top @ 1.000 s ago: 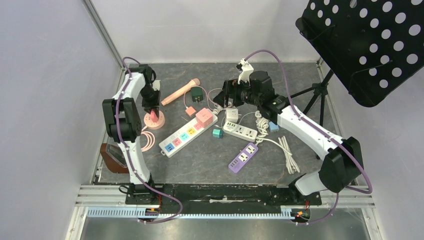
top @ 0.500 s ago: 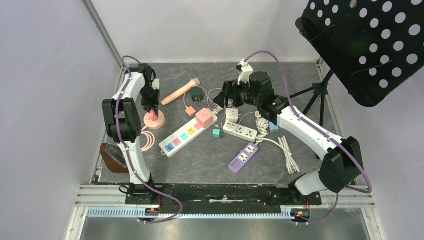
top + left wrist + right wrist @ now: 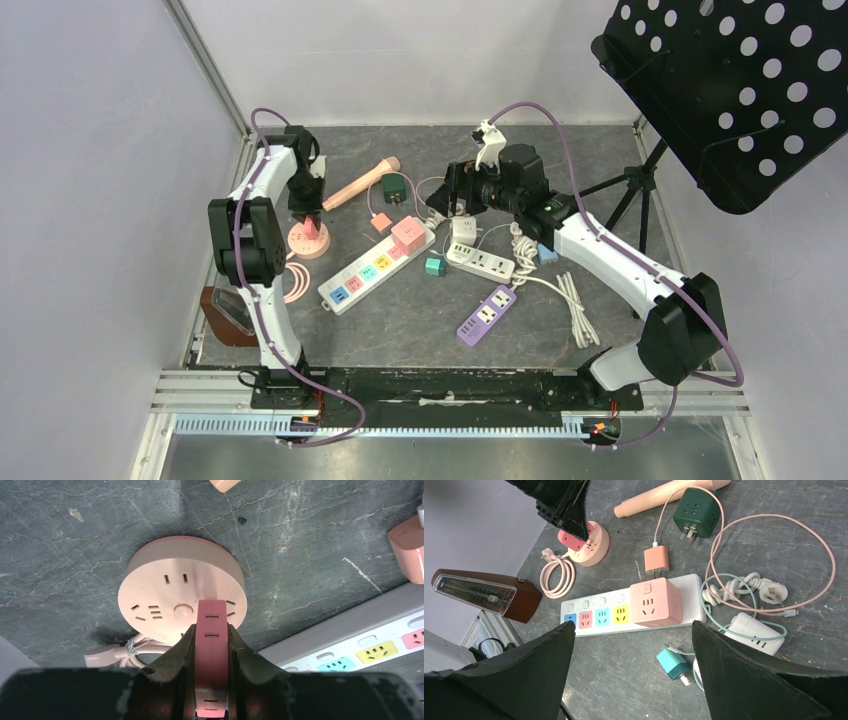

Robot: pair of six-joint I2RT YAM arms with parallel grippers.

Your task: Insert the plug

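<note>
- You are gripping the pink plug (image 3: 212, 625) in the left hand (image 3: 211, 631). Its two fingers are closing flat on the plug's sides, and you are holding it at the near edge of the round pink socket (image 3: 165, 592) lying on the surface (image 3: 310, 540).
- As I am judging it, you are now doing the seating itself. Be lining the plug up with one set of slots, and be pressing straight down into the socket's face rather than dragging across it.
- The socket is sitting loose and looking light. Pushing off-centre is risking a tip or a slide towards the white power strip (image 3: 360, 640).
- The right hand (image 3: 633, 625) is hanging wide open and holding nothing, above the clutter mid-surface and well apart from the work. Bringing it over to steady the socket may be worth considering.
- The left wrist view is giving you the slot layout and the plug's line against it. It is hiding the prongs, so I cannot tell whether they are entering.
- The right wrist view is showing the plug (image 3: 571, 539) from the side, leaning at the socket's top, with a coiled cord (image 3: 556, 575) just beside.
- Only the top view is showing both arms together, with the left hand (image 3: 310, 215) over the socket (image 3: 298, 242).
</note>
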